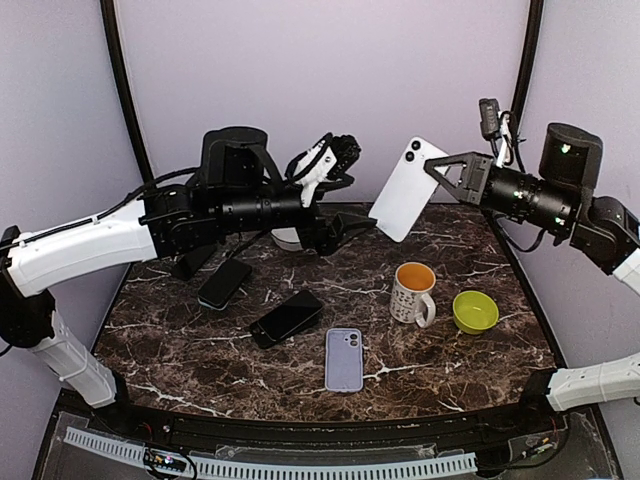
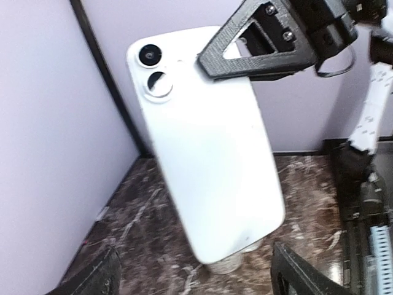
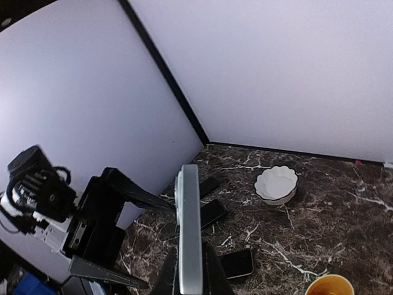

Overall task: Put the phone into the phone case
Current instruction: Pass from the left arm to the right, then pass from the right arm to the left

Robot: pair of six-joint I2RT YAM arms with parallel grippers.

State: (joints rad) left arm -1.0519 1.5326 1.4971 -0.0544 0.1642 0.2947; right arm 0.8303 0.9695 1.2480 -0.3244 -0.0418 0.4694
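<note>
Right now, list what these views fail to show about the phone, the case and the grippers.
- white phone, screen side: every view shows only its back or edge.
- phone case: in the top view only, which hides the face turned down.
- right gripper: in the left wrist view, its far finger is behind the phone.
- white bowl: in the top view, mostly behind the left arm.

robot lab booth, plain lilac walls [image 1: 320,80], marbled tabletop [image 1: 180,350]

Both our arms are raised and reach toward each other. Our left gripper [image 1: 356,201] gapes wide; our right gripper [image 1: 432,172] is clamped on the phone [image 1: 402,198].
</note>
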